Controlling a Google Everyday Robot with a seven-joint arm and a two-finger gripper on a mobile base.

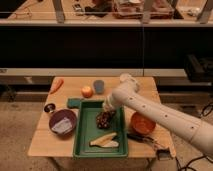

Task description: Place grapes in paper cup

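Observation:
The grapes (104, 120), a dark bunch, lie in the middle of the green tray (81, 145) on the wooden table. My gripper (107, 108) hangs straight over them at the end of the white arm, still a little above the bunch. The arm comes in from the lower right. A pale rounded shape (125, 79) shows at the back of the table by the arm's bend. I cannot tell if it is the paper cup or part of the arm.
A grey-blue cup (99, 86) and an orange fruit (87, 91) stand behind the tray. A carrot (56, 85) lies at the back left. A purple bowl (63, 121) sits left of the tray, an orange bowl (142, 123) right. Pale peels (105, 141) lie in the tray's front.

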